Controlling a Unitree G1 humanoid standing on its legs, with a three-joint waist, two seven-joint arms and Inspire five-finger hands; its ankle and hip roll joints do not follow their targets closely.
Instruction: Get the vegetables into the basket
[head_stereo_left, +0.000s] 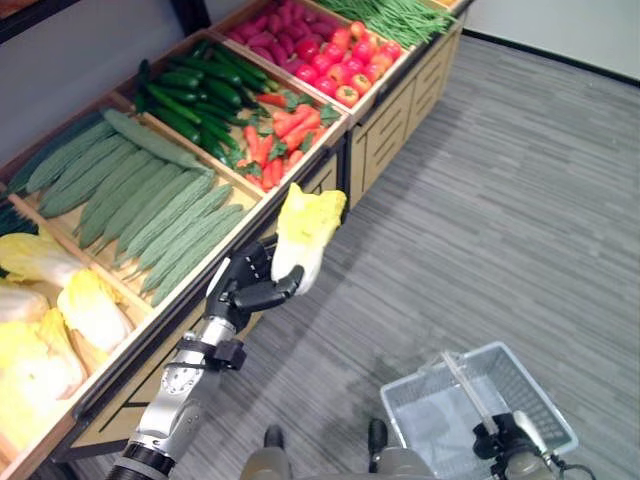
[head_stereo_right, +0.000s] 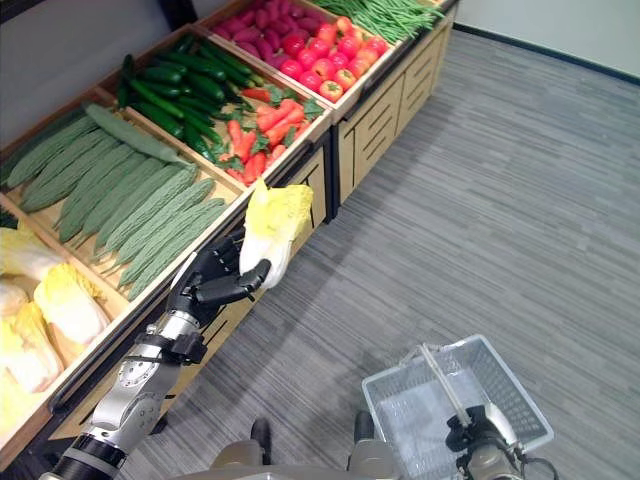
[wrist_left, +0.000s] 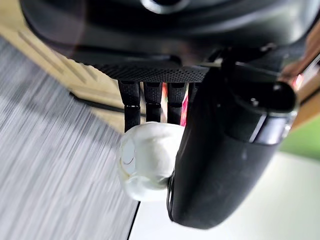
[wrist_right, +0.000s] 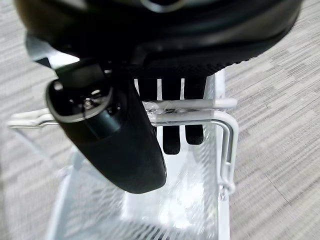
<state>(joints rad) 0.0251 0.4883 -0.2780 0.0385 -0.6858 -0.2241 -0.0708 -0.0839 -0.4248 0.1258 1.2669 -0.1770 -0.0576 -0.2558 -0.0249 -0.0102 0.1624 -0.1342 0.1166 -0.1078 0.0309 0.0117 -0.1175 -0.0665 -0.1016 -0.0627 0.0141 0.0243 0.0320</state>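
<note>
Holding a cabbage clamped by its white base, the left hand is clear of the shelf, over the floor. Right hand curls round the basket handle, likely keeping it level to receive the cabbage.

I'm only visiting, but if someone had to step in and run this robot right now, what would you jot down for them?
Left robot hand: shut on a cabbage, lifted clear of the vegetable shelf and held over the floor.
Right robot hand: curled round the handle of the white basket, held low on the robot's right.
Done: cabbage picked up.
Left: carry it across and drop it in the basket, which looks empty.
</note>
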